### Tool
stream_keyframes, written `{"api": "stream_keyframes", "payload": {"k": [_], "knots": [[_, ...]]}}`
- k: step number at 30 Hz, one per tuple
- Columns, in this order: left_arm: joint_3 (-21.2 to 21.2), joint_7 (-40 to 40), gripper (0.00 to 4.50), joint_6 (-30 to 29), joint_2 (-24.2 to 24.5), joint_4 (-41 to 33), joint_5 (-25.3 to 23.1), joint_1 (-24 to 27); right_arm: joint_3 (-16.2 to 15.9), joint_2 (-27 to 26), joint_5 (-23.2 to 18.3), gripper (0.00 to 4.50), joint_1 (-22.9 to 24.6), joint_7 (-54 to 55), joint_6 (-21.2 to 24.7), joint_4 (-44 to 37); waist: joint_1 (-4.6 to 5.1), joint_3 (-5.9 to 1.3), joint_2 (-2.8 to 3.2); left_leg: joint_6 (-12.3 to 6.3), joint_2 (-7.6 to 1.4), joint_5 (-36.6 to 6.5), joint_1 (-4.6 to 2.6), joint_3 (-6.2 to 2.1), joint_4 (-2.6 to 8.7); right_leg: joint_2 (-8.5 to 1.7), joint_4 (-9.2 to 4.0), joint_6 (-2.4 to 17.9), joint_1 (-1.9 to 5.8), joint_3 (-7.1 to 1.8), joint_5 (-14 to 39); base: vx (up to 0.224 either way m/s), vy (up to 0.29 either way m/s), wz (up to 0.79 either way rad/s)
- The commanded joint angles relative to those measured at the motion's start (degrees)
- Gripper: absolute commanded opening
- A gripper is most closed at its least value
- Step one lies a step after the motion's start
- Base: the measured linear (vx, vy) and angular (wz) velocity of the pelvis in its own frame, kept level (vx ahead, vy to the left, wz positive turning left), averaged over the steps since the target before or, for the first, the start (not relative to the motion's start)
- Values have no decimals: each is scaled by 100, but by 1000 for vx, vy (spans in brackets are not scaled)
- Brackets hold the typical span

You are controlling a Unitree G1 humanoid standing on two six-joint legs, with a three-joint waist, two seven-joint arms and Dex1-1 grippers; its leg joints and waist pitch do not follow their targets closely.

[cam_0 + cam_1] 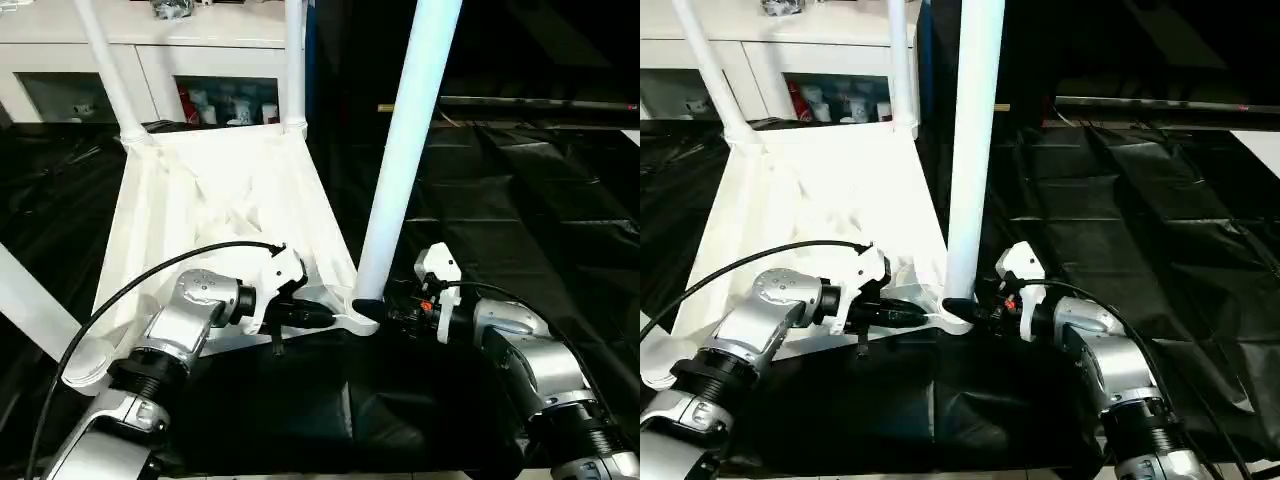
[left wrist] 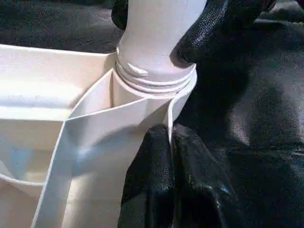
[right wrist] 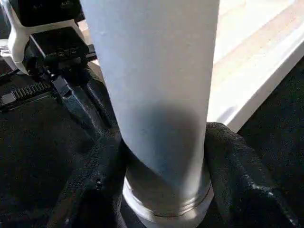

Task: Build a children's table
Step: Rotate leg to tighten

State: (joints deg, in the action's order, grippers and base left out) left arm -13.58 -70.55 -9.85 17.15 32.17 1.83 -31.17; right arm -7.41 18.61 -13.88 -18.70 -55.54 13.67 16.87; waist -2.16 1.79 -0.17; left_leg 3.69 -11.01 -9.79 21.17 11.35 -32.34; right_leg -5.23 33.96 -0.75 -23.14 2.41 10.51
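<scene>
The leg (image 1: 405, 150) stands upright in its corner socket (image 2: 156, 88), right jaws around its base, left jaws pinching the rim (image 2: 169, 118).

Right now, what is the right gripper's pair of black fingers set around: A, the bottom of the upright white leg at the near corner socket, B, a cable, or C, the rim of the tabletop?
A: in the right wrist view the right gripper has one black finger on each side of the upright leg, just above its threaded base.

One white table top (image 1: 215, 205) lying underside up, four white legs (image 1: 405, 150) standing in its corner sockets, two black-fingered grippers (image 1: 375, 312), one white cabinet (image 1: 150, 55)
</scene>
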Motion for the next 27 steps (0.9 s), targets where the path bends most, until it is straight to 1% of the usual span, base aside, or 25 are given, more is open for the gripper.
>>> {"api": "stream_keyframes", "payload": {"k": [1, 2, 3, 4, 5, 6, 8, 9, 10, 11, 12, 13, 14, 15, 16, 17, 18, 19, 20, 21, 23, 24, 25, 27], "knots": [[-39, 385, 0, 56, -225, 192, -22, 31, 129, -283, 105, 212, 20, 654, -147, 325, -19, -270, -61, -337, -200, -1369, -39, -74, 335, -252, -413, 1269, 237, -183, 1283, 0, 0, 0], [-35, 447, 0, 72, -245, 222, -43, 18, 147, -312, 129, 211, 22, 738, -171, 363, -7, -260, -59, -313, -201, -1414, -35, -72, 342, -252, -424, 1258, 224, -184, 1347, 0, 0, 0], [3, 944, 0, 174, -431, 482, -185, -105, 283, -567, 281, 210, 51, 1424, -215, 602, 7, -248, -72, -230, -182, -1560, -42, -77, 349, -251, -460, 1177, 218, -175, 1632, 0, 0, 0], [13, 1057, 0, 192, -478, 544, -211, -137, 312, -628, 306, 208, 60, 1580, -193, 642, 19, -242, -73, -147, -180, -1669, -56, -93, 363, -257, -484, 1075, 215, -172, 1942, 0, 0, 0], [20, 1135, 0, 205, -510, 587, -230, -160, 332, -671, 324, 208, 66, 1689, -177, 669, 31, -240, -78, -125, -168, -1719, -44, -91, 364, -251, -494, 1018, 211, -173, 2073, 0, 0, 0], [37, 1353, 0, 185, -624, 698, -266, -234, 385, -821, 346, 208, 103, 1973, -163, 696, 34, -243, -77, -84, -173, -1763, -55, -104, 371, -256, -510, 935, 205, -176, 2218, 0, 0, 0], [47, 1494, 0, 168, -698, 768, -288, -282, 418, -921, 358, 207, 129, 2153, -161, 710, 37, -234, -74, -94, -174, -1878, -70, -106, 377, -250, -538, 869, 179, -181, 2363, 0, 0, 0], [55, 1706, 0, 149, -839, 864, -314, -364, 449, -1091, 426, 207, 156, 2496, -193, 739, 39, -233, -55, -69, -174, -1947, -79, -106, 383, -247, -562, 819, 161, -182, 2446, 0, 0, 0], [52, 1959, 0, 130, -1006, 960, -356, -449, 526, -1311, 451, 207, 163, 2902, -165, 763, 33, -238, -54, -45, -175, -1963, -92, -109, 380, -247, -557, 812, 152, -183, 2443, 0, 0, 0], [53, 2180, 0, 97, -1163, 1028, -384, -517, 606, -1508, 485, 207, 145, 3301, -149, 806, 42, -233, -58, -17, -174, -2021, -83, -120, 395, -244, -561, 791, 152, -179, 2497, 0, 0, 0], [53, 2180, 0, 97, -1163, 1028, -384, -517, 606, -1508, 485, 207, 145, 3301, -149, 806, 44, -236, -58, 8, -174, -2039, -84, -127, 403, -246, -564, 765, 152, -177, 2505, 0, 0, 0], [53, 2180, 0, 97, -1163, 1028, -384, -517, 606, -1508, 485, 207, 145, 3301, -149, 806, 41, -239, -65, -8, -171, -2047, -79, -129, 403, -244, -565, 756, 160, -177, 2492, 0, 0, 0], [49, 2491, 0, 91, -1336, 1137, -446, -603, 716, -1736, 484, 207, 84, 3703, -177, 886, 34, -234, -28, -33, -176, -2082, -83, -131, 409, -245, -570, 761, 156, -180, 2449, 0, 0, 0], [41, 2591, 0, 100, -1403, 1190, -472, -636, 768, -1829, 475, 207, 43, 3860, -201, 927, 61, -230, -33, -25, -166, -2159, -89, -113, 402, -232, -592, 763, 118, -191, 2444, 0, 0, 0], [41, 2591, 0, 100, -1403, 1190, -472, -636, 768, -1829, 475, 207, 43, 3860, -201, 927, 57, -236, -35, -3, -162, -2186, -95, -129, 406, -239, -587, 749, 127, -179, 2508, 0, 0, 0], [14, 2755, 0, 151, -1527, 1286, -521, -685, 729, -1930, 579, 207, -65, 4012, -389, 1016, 49, -247, -36, -10, -163, -2156, -80, -138, 412, -247, -586, 724, 160, -173, 2508, 0, 0, 0], [-3, 2775, 0, 176, -1566, 1309, -532, -695, 707, -1960, 617, 207, -102, 4048, -465, 1044, 51, -245, -28, -4, -169, -2152, -79, -132, 411, -245, -587, 730, 145, -178, 2467, 0, 0, 0], [-26, 2770, 0, 215, -1590, 1325, -554, -698, 720, -1996, 591, 207, -136, 4030, -519, 1039, 59, -249, -34, -1, -162, -2149, -76, -132, 410, -236, -584, 730, 149, -175, 2402, 0, 0, 0], [-26, 2770, 0, 215, -1590, 1325, -554, -698, 720, -1996, 591, 207, -136, 4030, -519, 1039, 47, -251, -37, -38, -166, -2103, -68, -132, 412, -245, -580, 748, 161, -179, 2297, 0, 0, 0], [-36, 2775, 0, 250, -1602, 1356, -570, -709, 742, -2028, 582, 207, -148, 4026, -536, 1022, 44, -257, -28, -69, -169, -2034, -58, -128, 415, -240, -568, 788, 176, -181, 2123, 0, 0, 0], [-36, 2775, 0, 250, -1602, 1356, -570, -709, 742, -2028, 582, 207, -148, 4026, -536, 1022, 43, -261, -29, -100, -173, -1978, -60, -122, 413, -234, -545, 851, 183, -181, 1920, 0, 0, 0], [-50, 2671, 0, 289, -1564, 1333, -560, -686, 742, -1991, 558, 207, -144, 3902, -561, 973, 43, -259, -45, -113, -172, -1964, -52, -117, 412, -233, -544, 865, 187, -180, 1885, 0, 0, 0], [-55, 2491, 0, 348, -1431, 1283, -542, -636, 758, -1832, 420, 276, -134, 3528, -594, 827, 38, -263, -51, -137, -169, -1937, -51, -111, 404, -239, -541, 885, 195, -182, 1860, 0, 0, 0], [-43, 2285, 0, 404, -1263, 1267, -522, -603, 669, -1528, 270, 281, -126, 2847, -567, 618, 18, -266, -51, -262, -175, -1882, -43, -109, 391, -246, -531, 914, 224, -179, 1778, 0, 0, 0]]}}
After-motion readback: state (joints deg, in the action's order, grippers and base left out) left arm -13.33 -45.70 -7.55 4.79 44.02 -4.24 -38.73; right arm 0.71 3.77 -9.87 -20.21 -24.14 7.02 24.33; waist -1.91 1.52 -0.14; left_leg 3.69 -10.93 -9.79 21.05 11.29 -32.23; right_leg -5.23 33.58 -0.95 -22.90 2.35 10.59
